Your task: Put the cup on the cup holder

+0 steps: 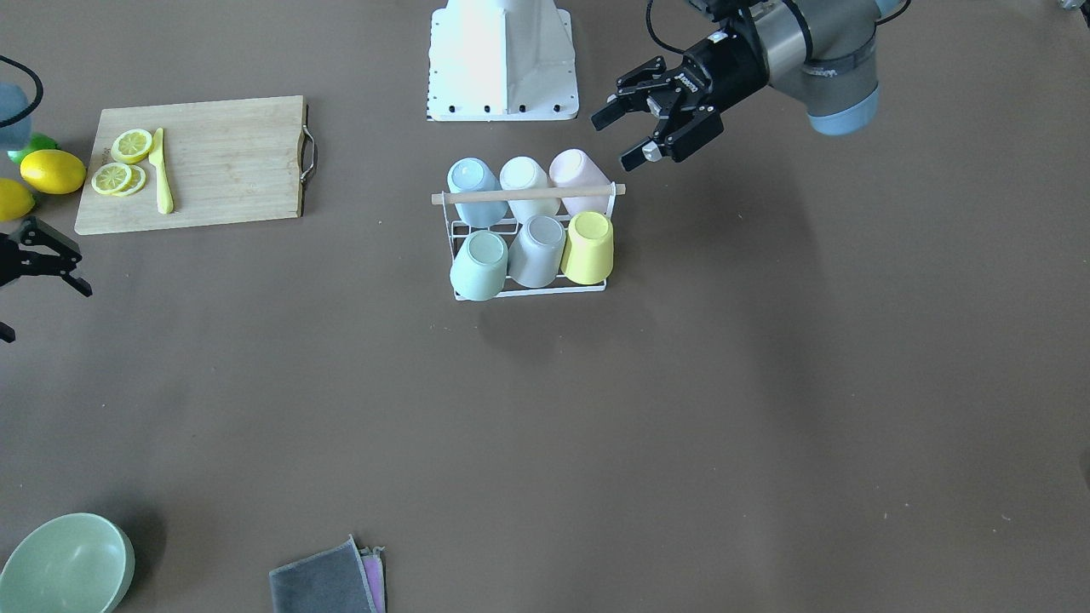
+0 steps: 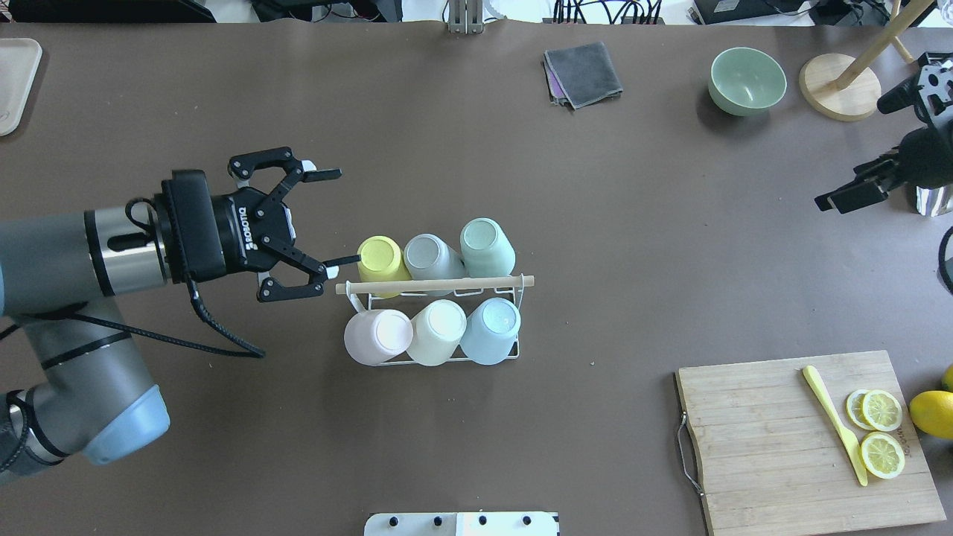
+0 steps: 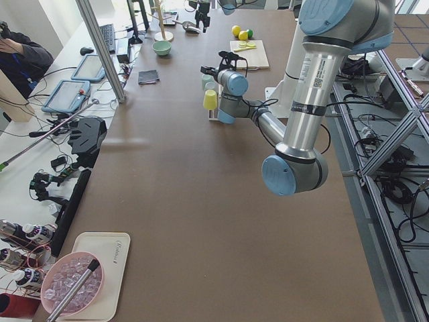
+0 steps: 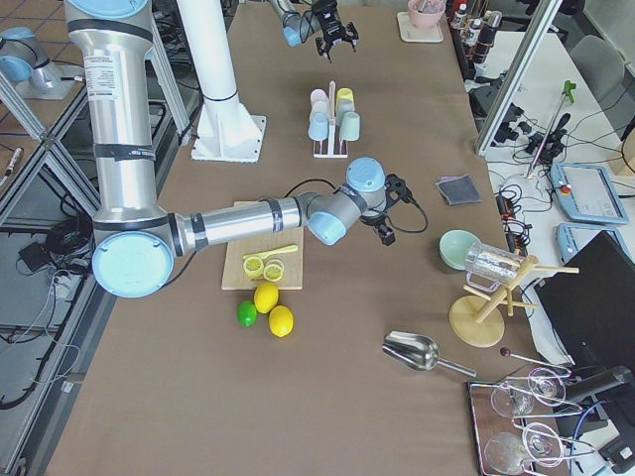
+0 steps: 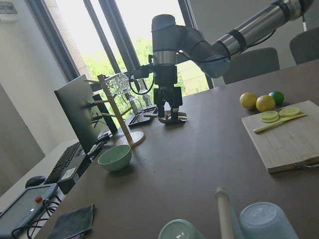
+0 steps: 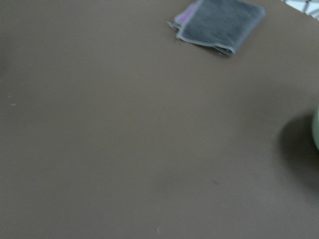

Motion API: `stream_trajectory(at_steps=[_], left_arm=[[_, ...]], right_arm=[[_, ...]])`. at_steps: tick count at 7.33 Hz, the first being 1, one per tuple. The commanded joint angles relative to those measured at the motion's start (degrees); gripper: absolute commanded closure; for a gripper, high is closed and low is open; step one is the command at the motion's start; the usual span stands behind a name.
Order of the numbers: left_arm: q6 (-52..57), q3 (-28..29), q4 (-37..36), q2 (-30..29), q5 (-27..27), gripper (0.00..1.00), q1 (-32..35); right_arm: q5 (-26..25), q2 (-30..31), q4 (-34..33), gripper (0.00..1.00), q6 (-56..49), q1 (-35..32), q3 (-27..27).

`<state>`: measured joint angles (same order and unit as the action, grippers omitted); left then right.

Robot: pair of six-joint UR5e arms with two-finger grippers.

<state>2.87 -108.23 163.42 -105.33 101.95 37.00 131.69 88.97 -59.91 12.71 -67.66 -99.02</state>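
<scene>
The white wire cup holder point(image 2: 514, 350) with its wooden rod handle point(image 2: 434, 284) stands mid-table, also in the front-facing view point(image 1: 528, 195). Several cups sit upside down on its prongs, among them a yellow cup point(image 2: 380, 259), a pink one point(image 2: 376, 336) and a light blue one point(image 2: 491, 327). My left gripper point(image 2: 346, 217) is open and empty. It hovers beside the holder's end, one fingertip close to the yellow cup; it also shows in the front-facing view point(image 1: 611, 140). My right gripper point(image 2: 852, 152) is open and empty, over the table between the cutting board and the green bowl.
A wooden cutting board point(image 2: 774, 432) holds lemon slices and a yellow knife point(image 2: 834, 423), with whole lemons point(image 2: 934, 413) beside it. A green bowl point(image 2: 747, 80), a folded grey cloth point(image 2: 583, 73) and a wooden stand point(image 2: 841, 93) lie along the far side.
</scene>
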Motion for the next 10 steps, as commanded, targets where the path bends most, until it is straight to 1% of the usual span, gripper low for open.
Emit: stream_trajectory(at_steps=[1,2,3,4,5,6,7,8,9,10], left_arm=[[0.1,-3.6,-20.2,-0.7,5.2,0.01,8.0],[0.7,-4.8,-32.8,-0.8,5.2,0.01,11.5],[0.9,-5.7,-48.2,-2.3,5.1,0.01,13.4],[0.6,-5.7,-58.6,-3.2,4.6,0.01,14.1],[0.6,-5.7,-68.7,-3.2,4.3,0.01,14.4],[0.4,-5.5,-76.8,-3.2,4.3,0.01,14.9],[0.1,-4.2,-80.2,-3.3,3.4,0.01,15.0],[0.0,-2.4,-79.8,-3.2,-0.1,0.01,15.6],[-3.5,-0.3,-79.0,-3.2,0.1,0.01,18.3],[-13.1,-0.1,-78.7,-3.2,0.2,0.01,19.8]], right_arm=[[0.3,3.8,-19.0,0.0,-1.5,-7.9,-3.5],[0.5,4.4,-26.1,0.0,-3.3,-12.1,-2.9],[0.2,5.2,-28.9,0.0,-3.4,-14.7,-1.2],[0.4,5.8,-29.7,0.0,-3.8,-18.2,2.0],[0.3,6.6,-29.6,0.0,-8.6,-21.5,5.6],[-0.4,6.7,-29.7,0.0,-12.2,-24.8,9.1],[-0.4,6.6,-29.7,0.0,-12.6,-26.2,9.9],[-0.4,6.9,-31.0,0.0,-12.6,-27.3,10.1],[0.1,6.7,-35.5,0.0,-12.6,-29.8,9.0],[-0.6,6.1,-40.1,0.0,-12.4,-30.3,5.7]])
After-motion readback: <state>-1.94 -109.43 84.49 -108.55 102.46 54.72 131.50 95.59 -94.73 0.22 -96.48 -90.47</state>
